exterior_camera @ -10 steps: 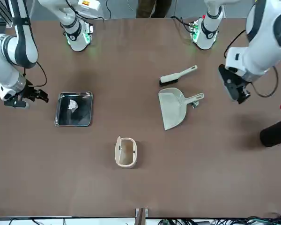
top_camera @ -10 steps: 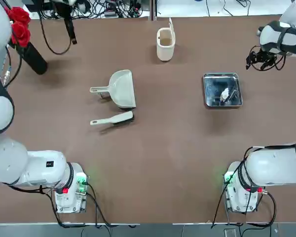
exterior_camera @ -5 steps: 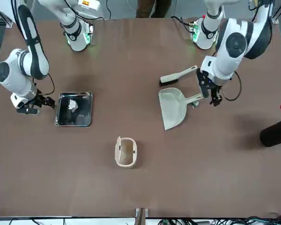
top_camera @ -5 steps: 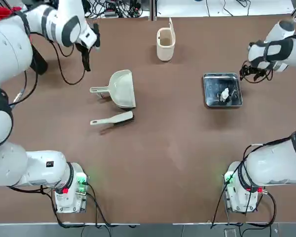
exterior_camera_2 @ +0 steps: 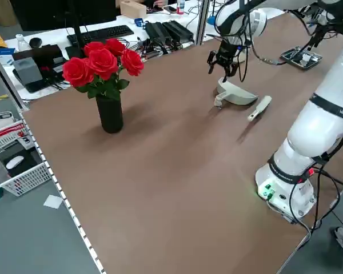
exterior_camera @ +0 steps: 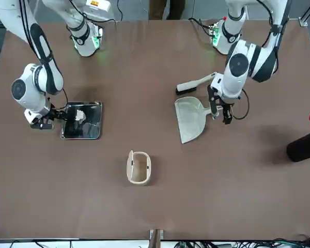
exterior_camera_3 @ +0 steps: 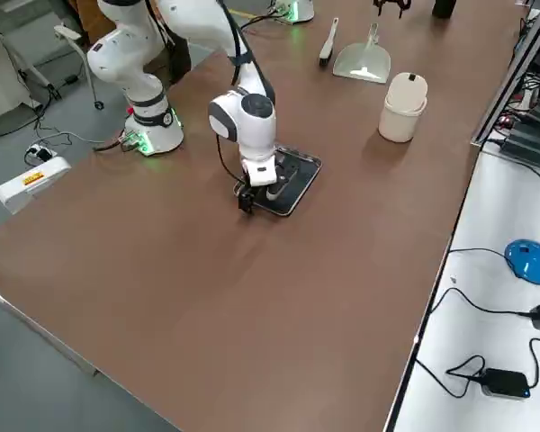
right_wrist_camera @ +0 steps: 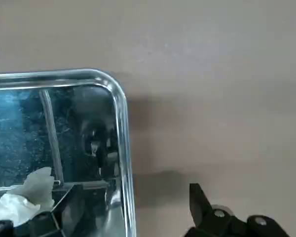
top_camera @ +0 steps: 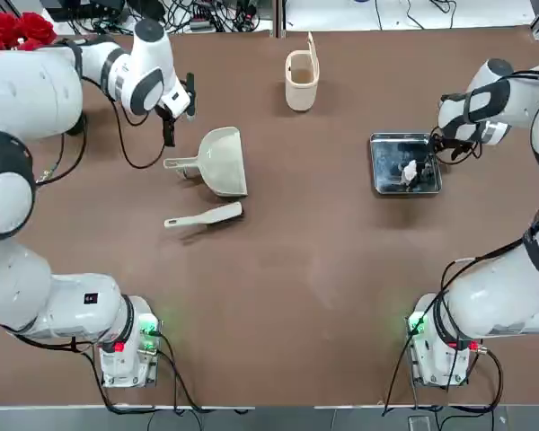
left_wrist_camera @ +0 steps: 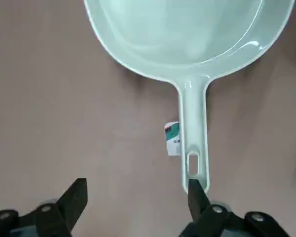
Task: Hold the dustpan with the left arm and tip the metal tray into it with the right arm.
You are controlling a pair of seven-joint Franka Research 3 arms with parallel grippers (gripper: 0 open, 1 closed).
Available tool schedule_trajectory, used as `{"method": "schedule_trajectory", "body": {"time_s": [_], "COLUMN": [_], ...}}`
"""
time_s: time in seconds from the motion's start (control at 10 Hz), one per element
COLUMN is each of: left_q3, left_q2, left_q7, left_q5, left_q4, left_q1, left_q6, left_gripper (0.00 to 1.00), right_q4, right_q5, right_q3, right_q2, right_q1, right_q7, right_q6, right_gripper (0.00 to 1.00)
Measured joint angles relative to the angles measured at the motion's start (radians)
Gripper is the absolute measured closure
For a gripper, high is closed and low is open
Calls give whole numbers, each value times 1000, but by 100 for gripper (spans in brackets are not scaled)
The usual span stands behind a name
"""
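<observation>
Left gripper [left_wrist_camera: 138, 190]: hovers above the desk [top_camera: 278, 269] by the dustpan's handle end, fingers spread wide, nothing between them.
Dustpan [top_camera: 221, 163]: lies just beside the left gripper, handle toward it, scoop farther from it.
Hand brush [top_camera: 204, 216]: rests near the left gripper, on the robot's side of the dustpan.
Cup-shaped bin [top_camera: 301, 79]: stands between the two grippers, well apart from both.
Metal tray [top_camera: 405, 164]: sits on the desk right by the right gripper, white crumpled scrap [top_camera: 410, 171] inside.
Right gripper [right_wrist_camera: 138, 197]: is at the tray's outer rim, fingers wide, holding nothing.

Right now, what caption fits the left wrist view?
Left gripper, fingers open, hovering near the handle of the cream-white dustpan.
</observation>
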Motion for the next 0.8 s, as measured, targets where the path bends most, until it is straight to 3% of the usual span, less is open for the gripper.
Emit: {"method": "schedule_trajectory", "body": {"time_s": [0.1, 0.2, 0.6, 0.7, 0.8], "left_q3": [-16, -37, -56, -56, -56], "left_q2": [25, 45, 74, 86, 103], "left_q7": [-50, -94, -176, -209, -239], "left_q5": [33, 58, 125, 166, 200], "left_q4": [-3, -11, -95, -100, -103], "left_q1": [0, 0, -1, -1, 0], "left_q6": [6, 16, 93, 99, 103], "left_gripper": [9, 9, 10, 11, 12], "right_q4": [0, 0, 0, 0, 1], "right_q5": [6, 14, 29, 31, 32], "right_q3": [10, 16, 25, 25, 25], "right_q2": [7, 11, 34, 35, 36], "right_q1": [0, 1, 1, 0, 0], "right_q7": [0, 0, -1, -1, -1], "right_q6": [1, 1, 28, 29, 29], "right_gripper": [26, 33, 52, 63, 67]}}
